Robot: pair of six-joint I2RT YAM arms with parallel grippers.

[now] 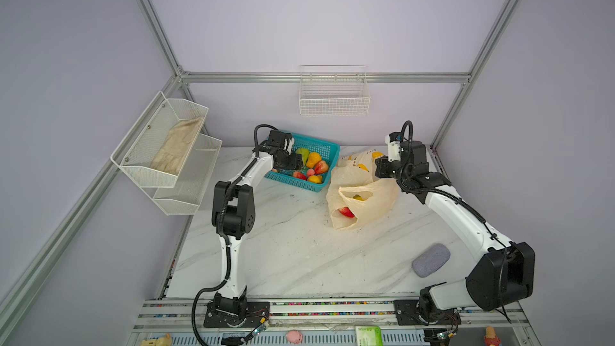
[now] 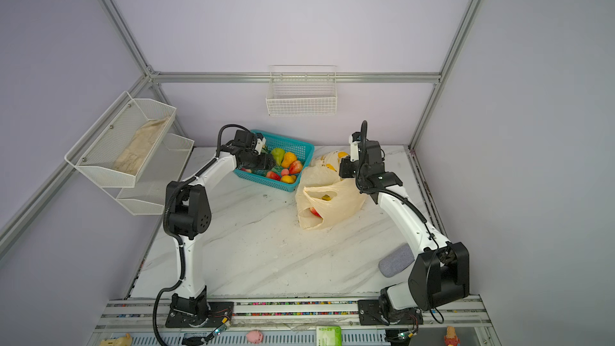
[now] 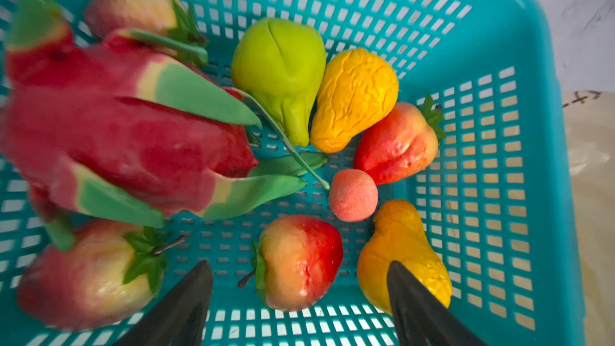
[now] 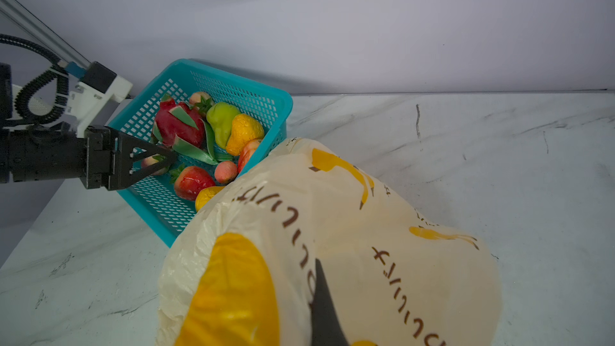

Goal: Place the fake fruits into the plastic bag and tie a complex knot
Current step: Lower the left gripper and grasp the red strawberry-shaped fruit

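I see left gripper [image 3: 299,263] spread wide, empty, over peach [image 3: 299,251] in teal basket [image 3: 499,44] | right gripper [image 4: 318,266] clamped on plastic bag [image 4: 332,211], contents mostly hidden

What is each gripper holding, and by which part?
The right gripper is shut on the plastic bag, pinching film at its raised far end. The left gripper holds nothing: its jaws stand open over a peach in the teal basket.
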